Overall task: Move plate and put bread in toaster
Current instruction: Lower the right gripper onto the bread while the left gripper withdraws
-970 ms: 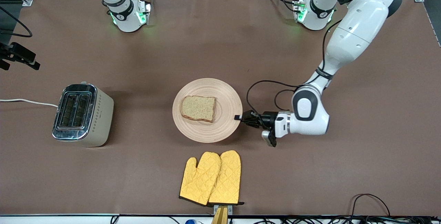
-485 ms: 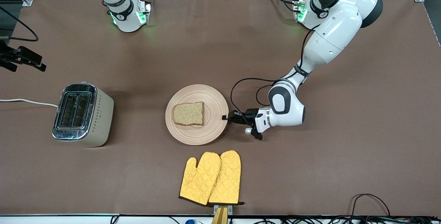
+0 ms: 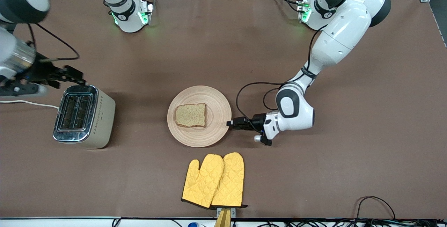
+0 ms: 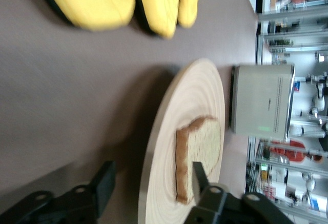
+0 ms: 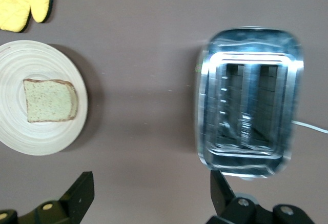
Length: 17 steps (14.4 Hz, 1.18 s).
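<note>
Wooden plate (image 3: 199, 116) at frame centre is sitting placed, your open left gripper (image 3: 231, 123) at its rim; your open right gripper (image 3: 75, 77), upper left, next needs the bread (image 3: 190, 115).

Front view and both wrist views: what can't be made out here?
- Right gripper: front view blurs it; open in its wrist view.
- Toaster slots: glare and blur in the right wrist view hide their depths.
- Left gripper on the plate: contact with the rim unclear; the rim hides it in the left wrist view.
- Bread underside: hidden.
</note>
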### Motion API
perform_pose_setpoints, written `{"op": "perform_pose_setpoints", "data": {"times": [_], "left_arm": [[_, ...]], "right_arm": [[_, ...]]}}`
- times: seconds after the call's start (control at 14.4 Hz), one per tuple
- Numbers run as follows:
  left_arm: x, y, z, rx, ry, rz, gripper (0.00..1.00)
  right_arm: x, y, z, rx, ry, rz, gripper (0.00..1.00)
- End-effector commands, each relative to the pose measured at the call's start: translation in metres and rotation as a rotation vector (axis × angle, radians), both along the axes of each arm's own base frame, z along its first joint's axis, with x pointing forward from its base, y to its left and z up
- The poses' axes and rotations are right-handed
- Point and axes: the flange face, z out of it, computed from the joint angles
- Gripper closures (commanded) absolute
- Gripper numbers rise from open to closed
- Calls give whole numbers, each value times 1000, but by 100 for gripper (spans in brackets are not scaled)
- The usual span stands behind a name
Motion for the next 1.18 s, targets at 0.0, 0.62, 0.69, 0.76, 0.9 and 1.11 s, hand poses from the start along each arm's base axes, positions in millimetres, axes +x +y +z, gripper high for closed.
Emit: {"op": "perform_pose_setpoints", "data": {"times": [0.0, 0.62, 0.69, 0.76, 0.9, 1.11], "left_arm": [[31, 42, 51, 28, 51, 140, 0], [79, 163, 164, 433, -27, 202, 0], [78, 164, 175, 511, -37, 205, 0], [78, 165, 184, 577, -43, 215, 0], [71, 163, 213, 711, -51, 202, 0], [61, 175, 250, 904, -107, 121, 0]], "right_arm": [[5, 66, -41, -3, 23, -6, 0], [7, 246, -208, -53, 9, -137, 0], [8, 249, -221, -56, 7, -151, 0], [10, 249, -236, -62, 9, -155, 0], [13, 249, -258, -63, 0, -163, 7], [13, 257, -275, -60, -13, -207, 24]]}}
